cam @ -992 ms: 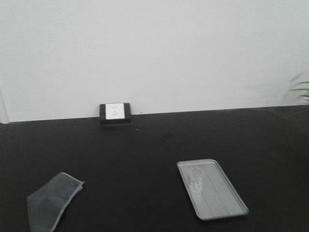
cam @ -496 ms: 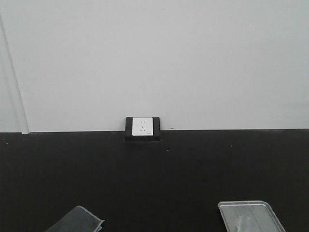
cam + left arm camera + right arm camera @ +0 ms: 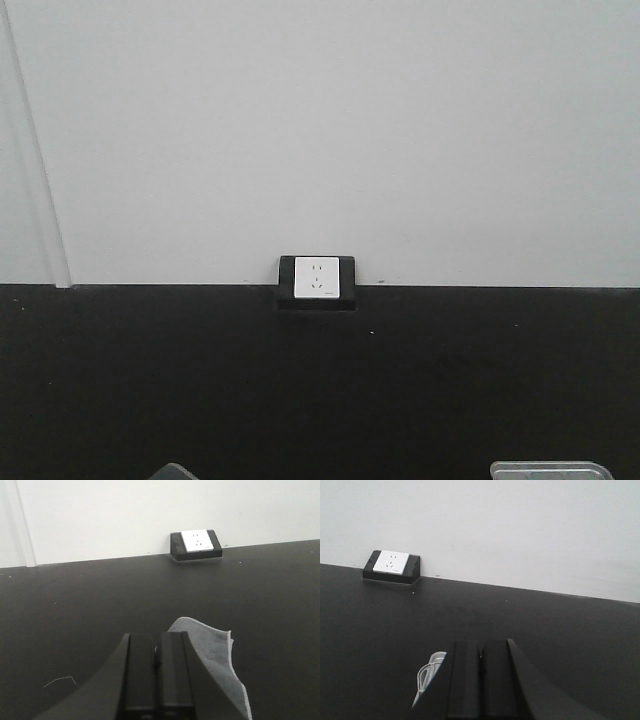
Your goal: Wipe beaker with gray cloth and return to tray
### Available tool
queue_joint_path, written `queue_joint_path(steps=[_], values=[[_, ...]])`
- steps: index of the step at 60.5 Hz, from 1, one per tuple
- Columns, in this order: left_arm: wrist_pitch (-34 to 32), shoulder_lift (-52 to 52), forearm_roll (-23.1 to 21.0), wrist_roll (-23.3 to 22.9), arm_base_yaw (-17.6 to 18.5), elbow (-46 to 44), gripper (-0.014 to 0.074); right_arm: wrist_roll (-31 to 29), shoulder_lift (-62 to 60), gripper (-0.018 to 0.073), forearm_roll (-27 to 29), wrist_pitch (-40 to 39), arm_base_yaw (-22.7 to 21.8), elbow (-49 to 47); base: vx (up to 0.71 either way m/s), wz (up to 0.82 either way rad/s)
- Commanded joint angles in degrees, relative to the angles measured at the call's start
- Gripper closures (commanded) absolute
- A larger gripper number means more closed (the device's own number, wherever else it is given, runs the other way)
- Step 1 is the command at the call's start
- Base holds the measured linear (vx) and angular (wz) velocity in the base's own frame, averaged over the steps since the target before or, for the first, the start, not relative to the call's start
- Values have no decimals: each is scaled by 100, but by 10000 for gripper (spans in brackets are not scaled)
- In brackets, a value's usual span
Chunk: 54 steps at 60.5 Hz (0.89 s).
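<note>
The gray cloth [image 3: 216, 647] lies on the black table, just beyond and to the right of my left gripper [image 3: 156, 636], which is shut with nothing between its fingers. Only a corner of the cloth [image 3: 172, 471] shows at the bottom edge of the front view. The tray [image 3: 550, 469] shows there only as its far rim at the bottom right. In the right wrist view a clear glass rim, the beaker [image 3: 432, 667], peeks out left of my right gripper [image 3: 480, 642], which is shut and empty. The rest of the beaker is hidden by the fingers.
A white socket in a black housing [image 3: 317, 281] sits where the black table [image 3: 320, 390] meets the white wall. A thin pale thread [image 3: 59, 681] lies on the table left of the left gripper.
The front view has swung upward and to the left. The cloth and tray have slid down to its bottom edge, and the socket now sits further right and lower.
</note>
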<state>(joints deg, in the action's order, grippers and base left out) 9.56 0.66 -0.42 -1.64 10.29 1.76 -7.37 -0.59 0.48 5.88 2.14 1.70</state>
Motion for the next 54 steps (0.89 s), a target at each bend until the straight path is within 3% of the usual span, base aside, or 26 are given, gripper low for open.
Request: queue_joint_path(steps=[1, 54], values=[[-481, 76, -29, -52, 0, -42, 602, -48, -56, 564, -48, -456, -11, 88, 4, 2], [-493, 69, -21, -38, 0, -42, 602, -48, -56, 564, -48, -506, -11, 88, 0, 0]])
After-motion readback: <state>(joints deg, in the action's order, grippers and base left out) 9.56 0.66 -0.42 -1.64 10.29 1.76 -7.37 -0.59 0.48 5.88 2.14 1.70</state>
